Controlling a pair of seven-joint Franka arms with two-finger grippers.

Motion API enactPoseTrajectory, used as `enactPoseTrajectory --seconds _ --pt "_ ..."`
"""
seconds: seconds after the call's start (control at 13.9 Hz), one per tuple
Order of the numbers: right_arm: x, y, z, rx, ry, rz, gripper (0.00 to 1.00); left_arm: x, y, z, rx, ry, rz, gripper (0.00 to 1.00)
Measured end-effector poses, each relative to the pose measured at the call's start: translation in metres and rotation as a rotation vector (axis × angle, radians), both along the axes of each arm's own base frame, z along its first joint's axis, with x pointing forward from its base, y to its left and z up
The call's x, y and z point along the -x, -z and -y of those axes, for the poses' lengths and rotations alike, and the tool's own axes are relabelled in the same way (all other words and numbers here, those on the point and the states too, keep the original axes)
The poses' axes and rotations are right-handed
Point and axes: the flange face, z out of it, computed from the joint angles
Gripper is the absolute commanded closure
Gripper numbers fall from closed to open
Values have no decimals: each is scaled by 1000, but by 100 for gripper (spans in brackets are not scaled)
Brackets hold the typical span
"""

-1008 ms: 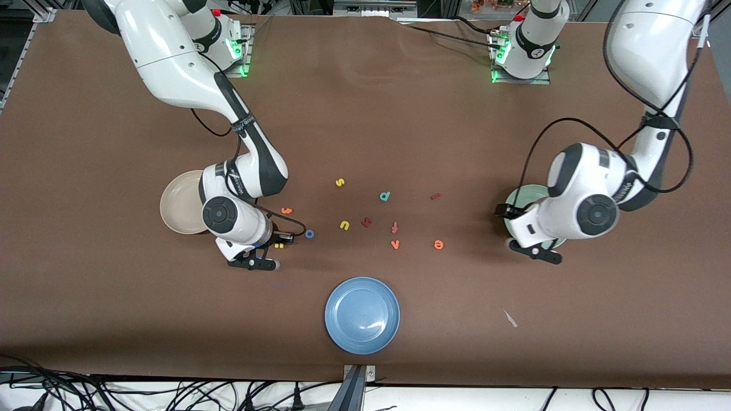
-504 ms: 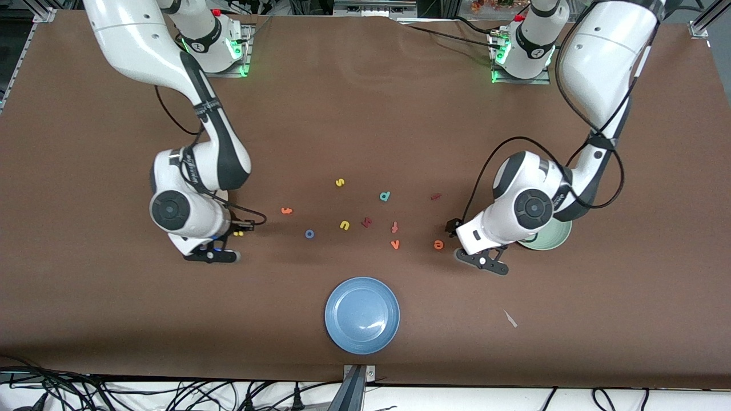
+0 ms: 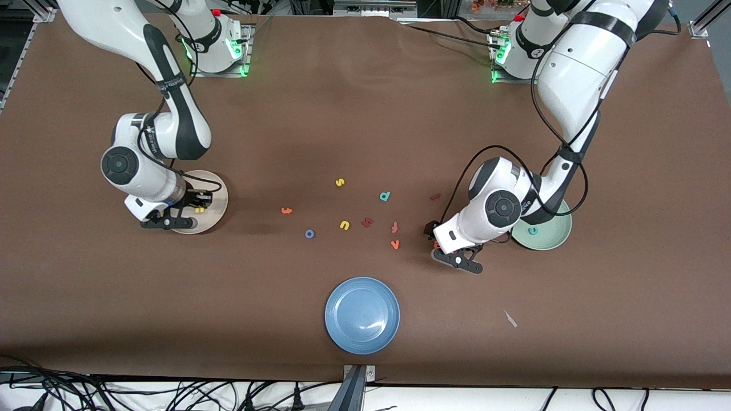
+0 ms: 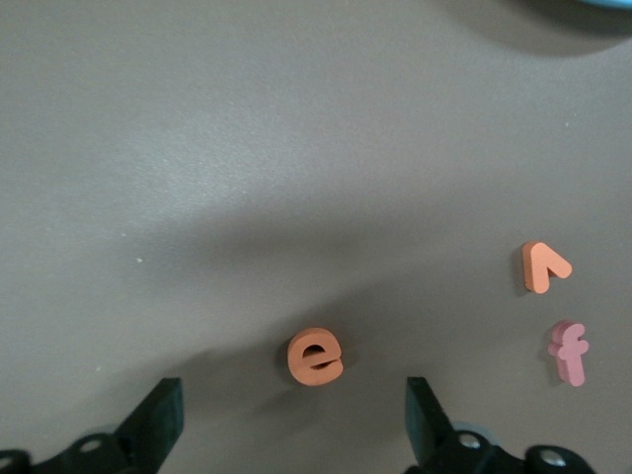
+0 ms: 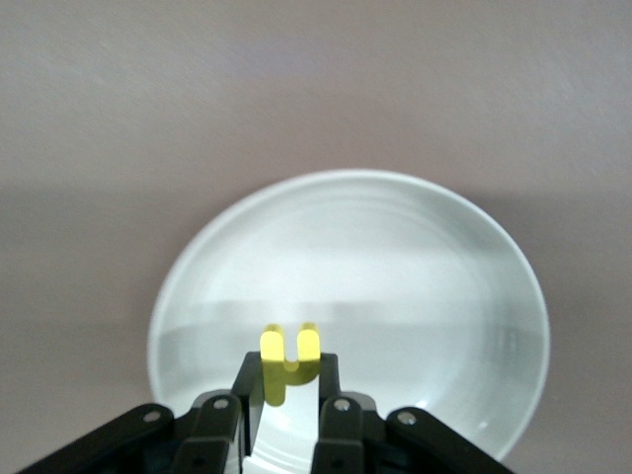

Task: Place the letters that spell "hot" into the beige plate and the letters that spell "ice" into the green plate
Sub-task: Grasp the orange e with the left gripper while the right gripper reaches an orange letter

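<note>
right pincer [image 5: 286, 390]: clamped on yellow h [image 5: 288, 354], hovering over beige plate [image 3: 220, 197]; h's two legs stick out past the fingertips
beige plate: toward right arm's end of surface [image 3: 365, 114]; nothing resting in it
left pincer [image 4: 291, 425]: wide, low over orange e [image 4: 315, 356]; e sits between the two fingers [image 4: 158, 420], touching neither
orange e: flat on surface, hidden under left arm in front view
beside e: orange v [image 4: 543, 267] and pink f-like letter [image 4: 570, 351], close together, both apart from the pincer
green plate [image 3: 557, 237]: toward left arm's end, just beside left pincer; teal c [image 3: 533, 230] lies in it
dark red i [image 3: 435, 196]: on surface, farther from front camera than left pincer
blue o [image 3: 309, 233]: on surface, mid-table, near yellow u [image 3: 344, 225]
orange t [image 3: 286, 210]: on surface, between o and beige plate
others mid-table: yellow s [image 3: 340, 182], teal d [image 3: 385, 196], dark red letter [image 3: 366, 221] next to u
blue plate [image 3: 362, 315]: nearest front camera, well apart from both pincers
</note>
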Motion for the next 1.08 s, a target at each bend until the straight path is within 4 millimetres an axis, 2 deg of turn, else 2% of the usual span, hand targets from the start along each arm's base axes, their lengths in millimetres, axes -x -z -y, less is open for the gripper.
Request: enactPoseTrajectory --seconds 0.07,0.14,0.29,0.58,0.72,0.94,1.08 --pt "3 3 6 3 4 2 2 0 2 0 -15 19 8 25" --pt "5 6 8 4 6 3 0 0 5 -2 -31 34 13 39" --pt "6 7 7 4 6 2 0 2 16 -2 -40 47 2 48" --pt "5 4 -1 7 92 17 0 3 20 4 -37 56 3 46" --pt "3 1 -31 6 225 33 0 2 18 6 -35 58 8 45" --pt "8 -8 -107 -13 488 54 0 -1 12 10 -29 60 20 44" --pt "11 -14 -148 -24 670 62 0 -1 11 11 -28 61 21 44"
